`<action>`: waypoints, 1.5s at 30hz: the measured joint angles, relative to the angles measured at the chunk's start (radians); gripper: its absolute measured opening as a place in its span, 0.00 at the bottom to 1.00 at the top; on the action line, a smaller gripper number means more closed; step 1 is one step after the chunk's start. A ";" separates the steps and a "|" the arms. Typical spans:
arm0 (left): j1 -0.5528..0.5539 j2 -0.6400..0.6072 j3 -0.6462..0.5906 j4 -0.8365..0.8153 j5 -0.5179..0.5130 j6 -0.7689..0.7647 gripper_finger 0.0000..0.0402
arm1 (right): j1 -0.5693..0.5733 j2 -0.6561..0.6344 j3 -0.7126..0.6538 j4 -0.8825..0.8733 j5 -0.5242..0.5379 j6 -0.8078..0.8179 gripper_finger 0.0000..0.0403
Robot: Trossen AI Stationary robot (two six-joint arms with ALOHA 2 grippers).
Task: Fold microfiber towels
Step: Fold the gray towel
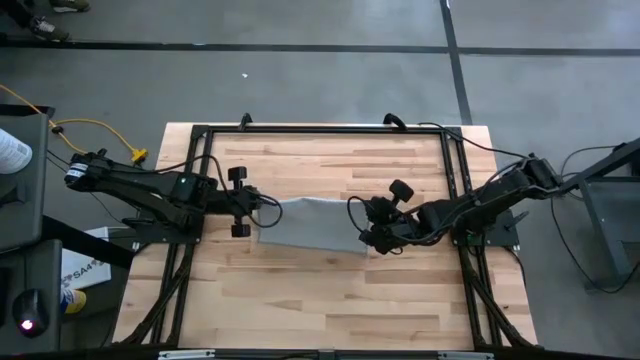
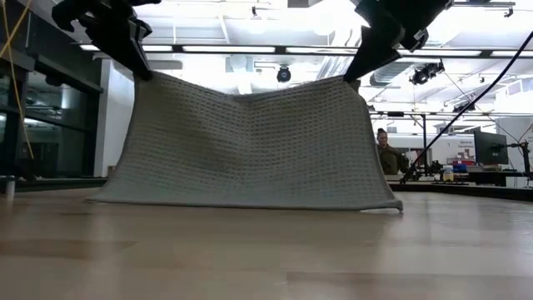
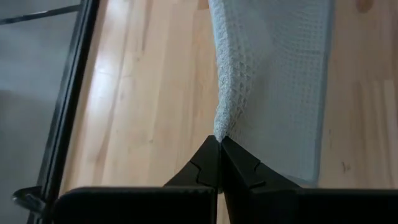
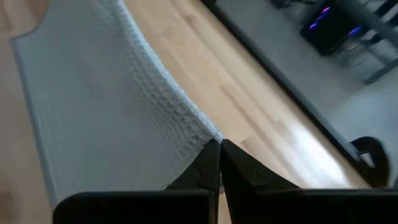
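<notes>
Left tool (image 3: 219,144): pinched one upper corner of the microfiber towel (image 2: 250,142).
Right tool (image 4: 219,146): pinched the other.
Lower edge: apparently rested on the tabletop (image 2: 266,250).
Advice: keep corners level.

Overhead, table-level, two close wrist views

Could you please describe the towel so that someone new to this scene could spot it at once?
Look to the middle of the wooden table, between the two dark arms. There the grey-blue waffle-textured towel hangs like a curtain, its top corners pinched by the left gripper and right gripper, its bottom edge resting on the wood.
</notes>
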 joint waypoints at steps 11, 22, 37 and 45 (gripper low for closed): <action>0.000 -0.057 0.000 0.003 -0.164 0.011 0.00 | 0.000 0.000 0.000 0.011 0.135 -0.054 0.01; 0.000 -0.097 0.032 0.067 -0.177 0.049 0.00 | -0.006 -0.067 0.001 0.200 0.228 -0.240 0.01; 0.000 -0.096 0.071 -0.071 -0.095 -0.006 0.00 | -0.006 -0.153 0.001 0.070 0.048 -0.105 0.01; 0.000 -0.094 0.071 -0.071 -0.110 0.047 0.00 | -0.017 -0.153 0.001 0.006 0.051 -0.054 0.01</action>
